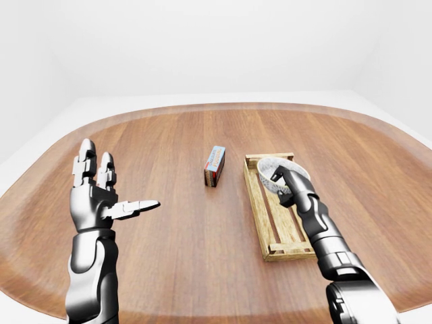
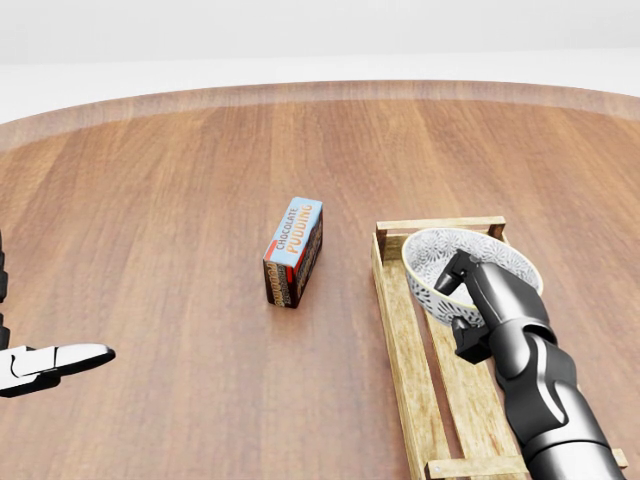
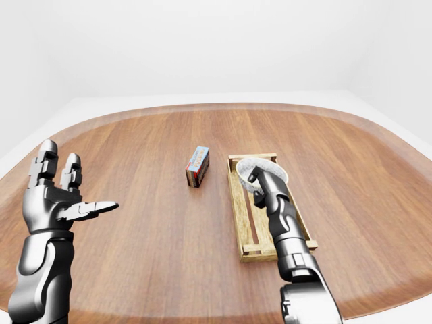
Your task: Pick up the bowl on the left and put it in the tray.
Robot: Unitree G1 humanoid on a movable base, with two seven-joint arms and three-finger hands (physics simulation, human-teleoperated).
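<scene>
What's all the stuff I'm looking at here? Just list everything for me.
table: one, brown wood with a rounded edge, fills most of each view.
tray: one, pale wooden slatted crate, right of centre on the table.
bowl: one, white with a dark speckled pattern, tilted over the tray's upper end, held by the right robot hand.
pudding box: one, blue top with brown sides, lying on the table left of the tray, apart from it.
left robot hand: one, grey metal, fingers spread, raised at the left, holding nothing.
right robot hand: one, dark grey, fingers closed on the bowl's rim.
</scene>
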